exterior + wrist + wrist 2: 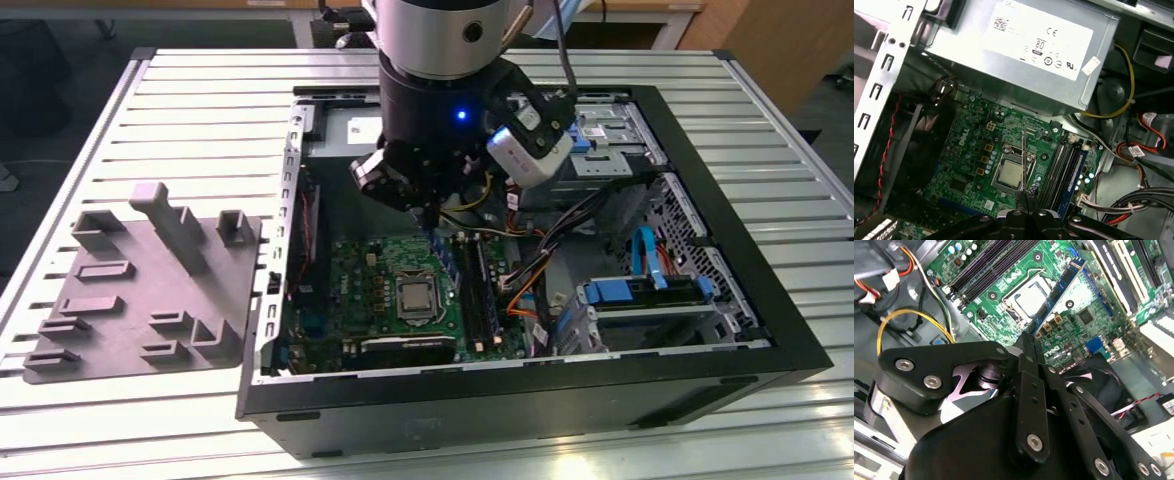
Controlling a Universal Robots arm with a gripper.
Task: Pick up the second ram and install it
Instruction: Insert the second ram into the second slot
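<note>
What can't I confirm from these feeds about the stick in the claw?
- Second wrist view: the body of the claw covers where it meets the second ram, so grip depth is hidden.
- First wrist view: the ram is edge-on, so its face and notch don't show.
- Exterior view: the arm's wrist blocks the ram's top end, and its height above the memory slots can't be judged.

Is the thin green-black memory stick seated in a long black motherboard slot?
No, the gripper holds the memory stick near the silver processor, apart from the slots.
</note>
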